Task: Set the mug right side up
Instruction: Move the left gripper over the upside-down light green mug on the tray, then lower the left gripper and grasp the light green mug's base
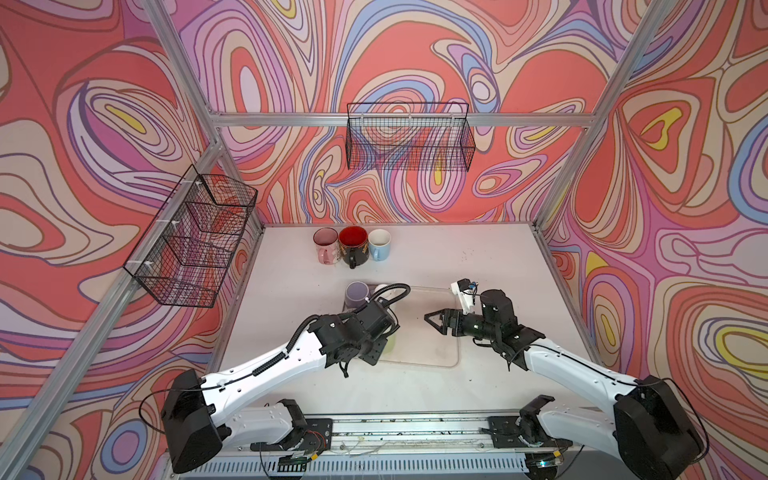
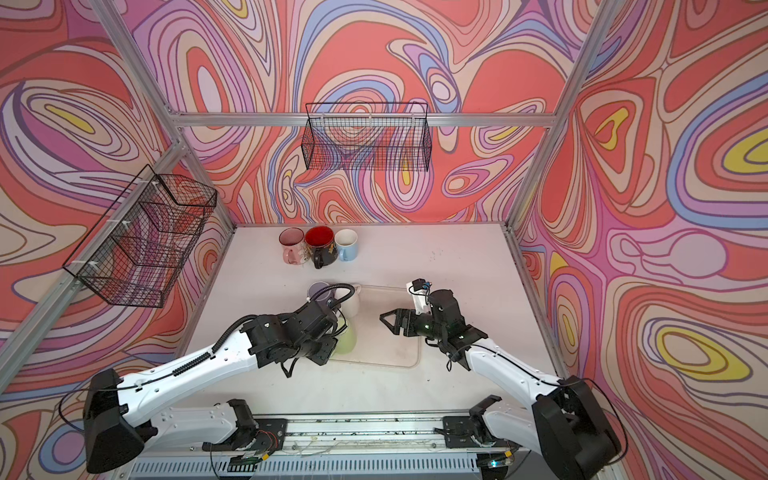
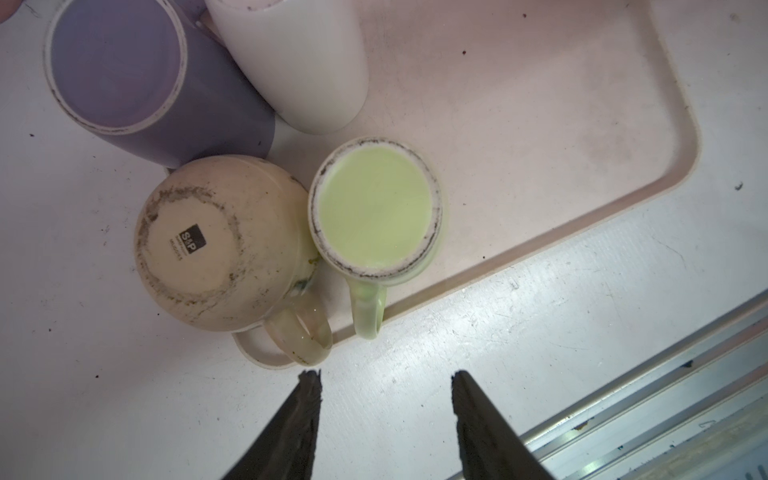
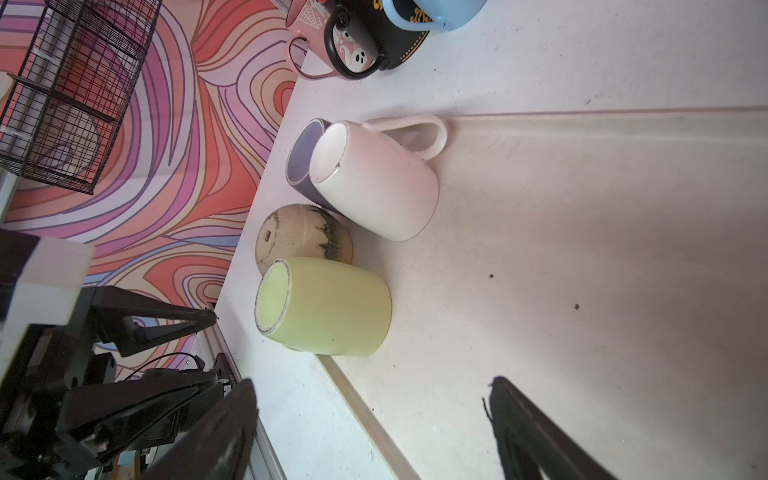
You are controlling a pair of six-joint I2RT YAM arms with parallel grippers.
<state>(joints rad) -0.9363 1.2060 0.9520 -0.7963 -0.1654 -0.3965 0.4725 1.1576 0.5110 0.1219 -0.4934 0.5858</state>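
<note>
4 mugs base-up on tray [image 3: 690, 137]: green mug [image 3: 374, 212], cream mug [image 3: 224, 245] just beside, purple mug [image 3: 116, 66], white mug [image 3: 299, 62] | left claw [image 3: 385, 376] apart, empty, near handles | right claw [image 4: 374, 382] apart, empty | risk: tight pack, jaw may knock neighbour over

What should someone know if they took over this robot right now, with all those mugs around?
The left pincer is open and empty, hovering near the handles of the cream mug and green mug.
The right pincer is open and empty, over the tray.
Upside down, clustered at one end of the tray: purple mug, white mug, cream mug, green mug.
Already upright at the back: pink mug, black mug, blue mug.
Left to do: flip those four; none is gripped yet.
</note>
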